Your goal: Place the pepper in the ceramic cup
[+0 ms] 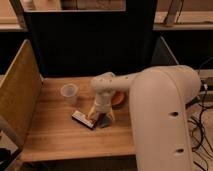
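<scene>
The ceramic cup [69, 93], small, pale and without a handle, stands upright on the wooden table [55, 135], left of centre. My gripper [100, 118] points down at the table to the right of the cup and apart from it. Its two tan fingers [92, 115] are spread, so it is open, with a small dark thing on the table between them. I cannot make out the pepper; it may be hidden under the gripper. A flat white-topped box with dark sides [83, 119] lies just left of the fingertips.
A reddish-brown bowl [120, 99] sits behind the wrist, partly covered by the arm. A tan side panel [17, 95] walls the table's left edge and a dark panel closes the back. The large white arm [160, 120] fills the right side.
</scene>
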Available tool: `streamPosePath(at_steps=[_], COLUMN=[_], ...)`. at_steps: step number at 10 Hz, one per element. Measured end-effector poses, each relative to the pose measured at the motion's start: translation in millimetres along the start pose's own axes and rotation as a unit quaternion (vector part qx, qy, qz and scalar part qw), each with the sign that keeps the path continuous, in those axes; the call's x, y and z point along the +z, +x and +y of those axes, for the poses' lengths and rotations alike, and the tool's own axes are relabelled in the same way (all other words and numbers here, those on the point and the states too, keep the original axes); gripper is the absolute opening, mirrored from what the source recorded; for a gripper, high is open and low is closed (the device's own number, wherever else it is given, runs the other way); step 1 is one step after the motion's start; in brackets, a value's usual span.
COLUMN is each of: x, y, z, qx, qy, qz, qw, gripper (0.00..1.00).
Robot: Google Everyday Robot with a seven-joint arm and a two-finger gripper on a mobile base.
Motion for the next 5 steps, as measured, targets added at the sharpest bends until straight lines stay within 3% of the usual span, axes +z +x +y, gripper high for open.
streamPosePath(at_steps=[2,5], x=[1.5,-8.4], y=[-3.3,-17.1], z=[7.4,21.0], qx=[-0.01,-0.029], qy=[0.008,0.025], qz=[-0.002,-0.026], qw=[0.9999,0.9989], gripper=[0.57,0.24])
